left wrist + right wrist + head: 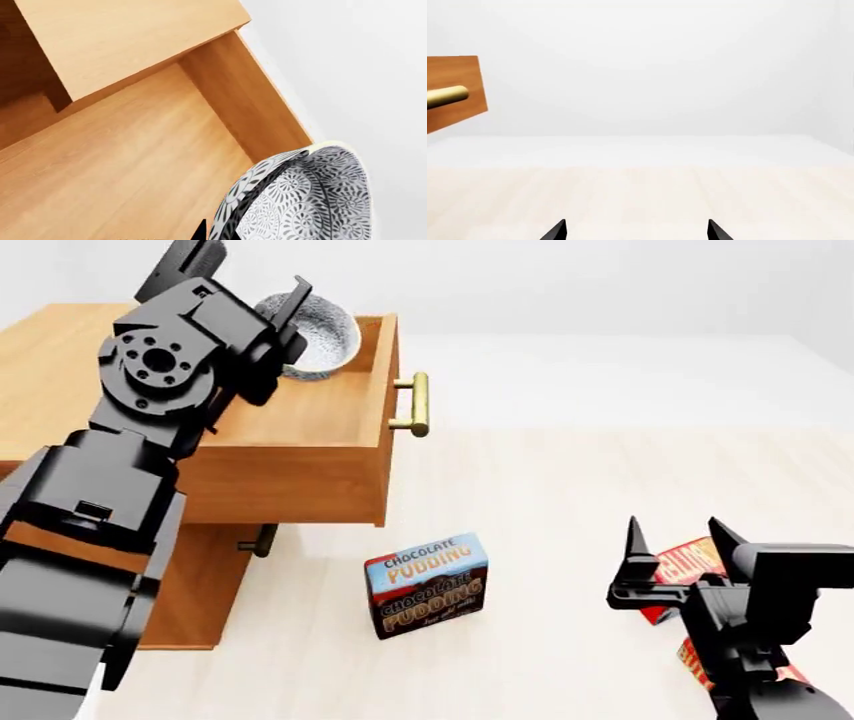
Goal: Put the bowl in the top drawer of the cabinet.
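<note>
At far left in the head view, the light-brown wood-grain cabinet (54, 360) is being reached over by the left arm, and the top drawer (314, 455) is being held pulled out, its brass bar handle (419, 404) facing right. The bowl (318, 332), round and speckled grey-and-white outside, is being carried tilted in the left gripper (283, 325), whose fingers are being kept clamped on its rim, above the drawer's far corner; it is judged not yet set down. In the left wrist view, the bowl's patterned wall (307, 200) is being shown just over the drawer's smooth wooden floor (127, 165), so a downward move is what is called for. Farther right, a chocolate pudding box (427, 585) is being left upright on the pale floor. At far right, the right gripper (674, 555) is being held idle, fingers apart, well away from the bowl, above a red box (687, 560).
</note>
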